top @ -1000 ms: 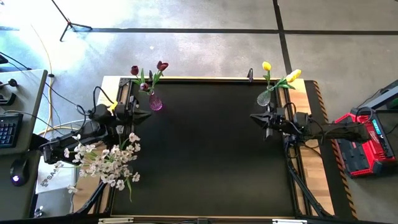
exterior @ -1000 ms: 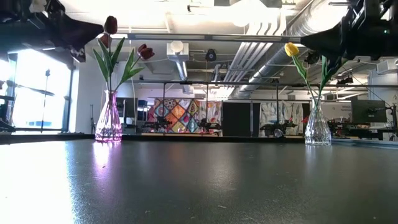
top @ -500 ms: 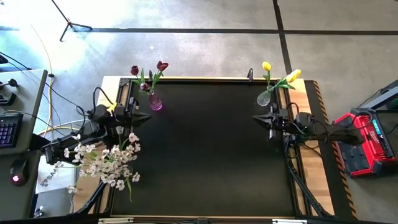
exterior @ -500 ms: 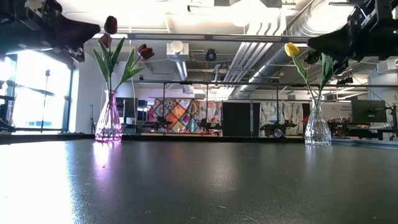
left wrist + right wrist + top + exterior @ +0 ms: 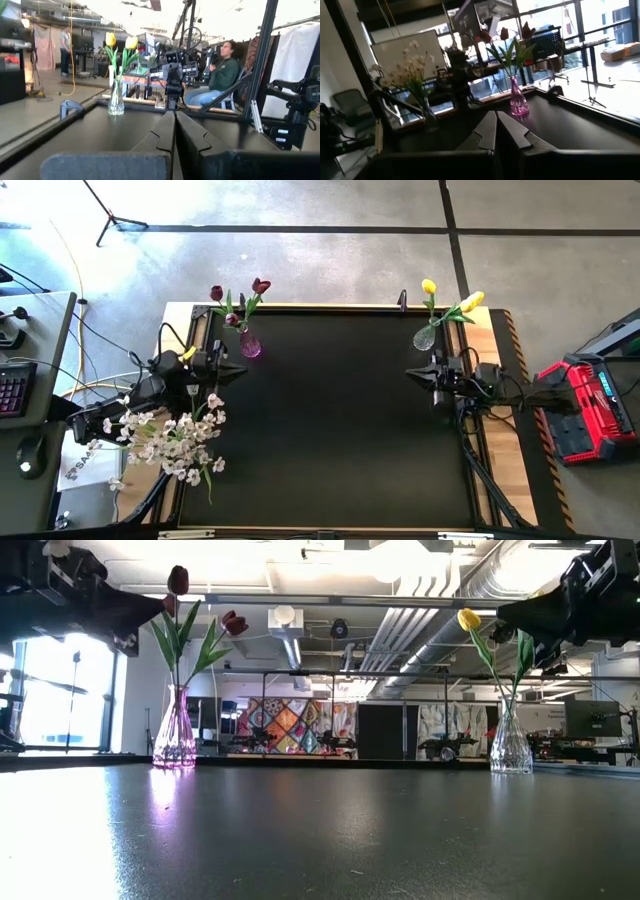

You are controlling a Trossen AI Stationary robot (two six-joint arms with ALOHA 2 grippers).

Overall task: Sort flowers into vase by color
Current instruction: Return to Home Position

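Three dark maroon tulips [image 5: 261,285] stand in a pink vase [image 5: 250,345] at the table's far left. Two yellow tulips [image 5: 429,286] stand in a clear vase [image 5: 425,337] at the far right. Sprays of white blossoms [image 5: 170,438] spread over the table's left edge; the right wrist view shows them in a clear vase [image 5: 427,121]. My left gripper [image 5: 240,367] hovers shut just near of the pink vase. My right gripper [image 5: 408,373] hovers shut just near of the clear vase. Both hold nothing, and each points level toward the table's middle.
The black table top [image 5: 330,430] lies between the two arms. A red device [image 5: 585,405] sits beyond the table's right side. A desk with a keyboard [image 5: 10,385] stands to the left. A person [image 5: 222,75] sits beyond the right side.
My left gripper has sunk a little. My right gripper has drifted slightly toward the table's near edge and a little lower. Both stayed shut. The flowers and vases have not moved.
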